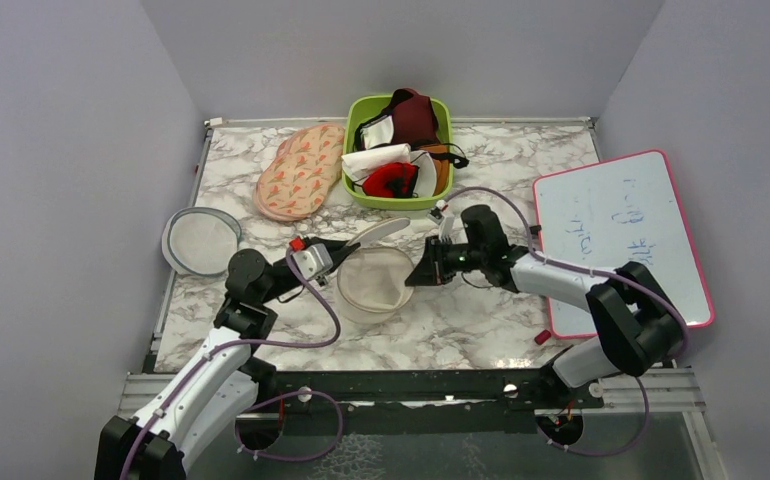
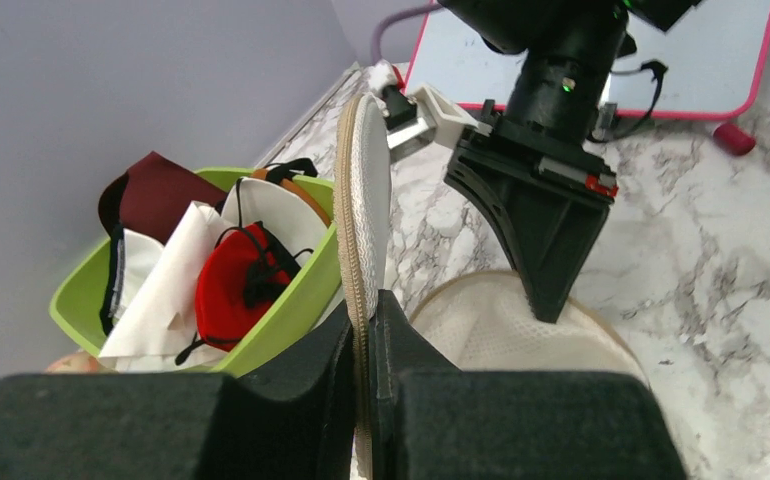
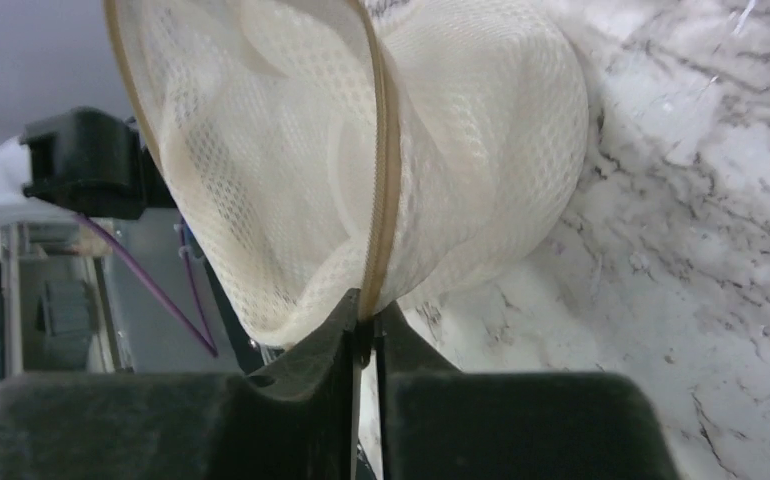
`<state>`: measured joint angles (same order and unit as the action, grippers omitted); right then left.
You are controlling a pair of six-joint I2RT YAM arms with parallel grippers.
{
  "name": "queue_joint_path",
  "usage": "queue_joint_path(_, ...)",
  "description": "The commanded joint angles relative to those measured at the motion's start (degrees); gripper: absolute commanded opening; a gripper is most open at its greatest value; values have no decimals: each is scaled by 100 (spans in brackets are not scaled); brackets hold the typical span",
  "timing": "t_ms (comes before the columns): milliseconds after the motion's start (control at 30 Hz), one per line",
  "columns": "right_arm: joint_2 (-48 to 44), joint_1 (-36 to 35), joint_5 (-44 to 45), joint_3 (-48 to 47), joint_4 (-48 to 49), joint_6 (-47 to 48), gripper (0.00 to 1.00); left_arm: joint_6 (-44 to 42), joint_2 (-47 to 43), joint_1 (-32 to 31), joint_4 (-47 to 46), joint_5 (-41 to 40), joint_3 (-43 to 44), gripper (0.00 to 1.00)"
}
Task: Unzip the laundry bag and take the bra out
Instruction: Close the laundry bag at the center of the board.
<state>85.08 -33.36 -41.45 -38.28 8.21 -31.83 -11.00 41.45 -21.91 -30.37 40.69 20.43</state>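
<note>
**Status: laundry bag [image 1: 373, 288] unzipped and held at two points**

1. Bag. I read the laundry bag as parted into two halves near the middle of the worktop [image 1: 481, 320]. The deeper mesh half sits on the worktop with its mouth facing up. The flatter lid half is raised over its far-left edge and appears edge-on in the left wrist view.

2. The left pincer [image 2: 366, 312] has its fingers pressed together on the zip rim of the lid half, with the rim sandwiched between them.

3. The right pincer [image 3: 363, 322] has its fingers pressed together on the zip rim of the deeper half. In the overhead view this is the half's right side. The mesh bulges away beyond the fingertips.

4. Bra. The bra [image 1: 391, 180] lies in the green bin [image 1: 401, 203] just beyond the bag, and neither pincer touches it. It is at the near end of the bin, beside white cloths [image 1: 373, 160], with a maroon garment [image 1: 414, 115] at the far end.

5. Surroundings. The floral pads [image 1: 301, 170] lie left of the bin. A grey-rimmed mesh disc [image 1: 199, 240] lies at the left edge of the worktop. A pink-framed whiteboard [image 1: 621, 240] lies at the right.
</note>
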Motion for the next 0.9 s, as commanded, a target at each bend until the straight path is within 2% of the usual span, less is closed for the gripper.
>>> queue_joint_path(0,-55,220,645,-653,-879,902,1,-910,96,-137,-77,318,-33,0)
queue_joint_path(167,238,995,143,-1345,-2073,1654,0,-1360,164,-311,-70,432,-135,0)
queue_joint_path(300,497,1184,-1128,-1466,-1960,1599,1,-1811,396,-414,70,447,-80,0)
queue_joint_path(400,579,1189,-1364,-1492,-1726,1440,7,-2266,613,-602,432,388,82,0)
queue_joint_path(500,567,1184,-1471,-1588,-1686,1415,9,-3153,747,-903,1091,-38,270,0)
queue_joint_path(600,563,1185,-1621,-1686,-1825,1465,11,-3850,884,-1282,1676,-790,447,0)
queue_joint_path(700,354,1188,-1079,-1761,-2269,1617,24,-4102,822,-1474,1638,-1175,329,0)
queue_joint_path(767,43,1183,-552,-1735,-2547,1689,42,-4239,780,-1602,1607,-1326,260,0)
queue_joint_path(867,-540,1188,413,-1686,-2876,1726,61,-4367,787,-1737,1662,-1499,210,0)
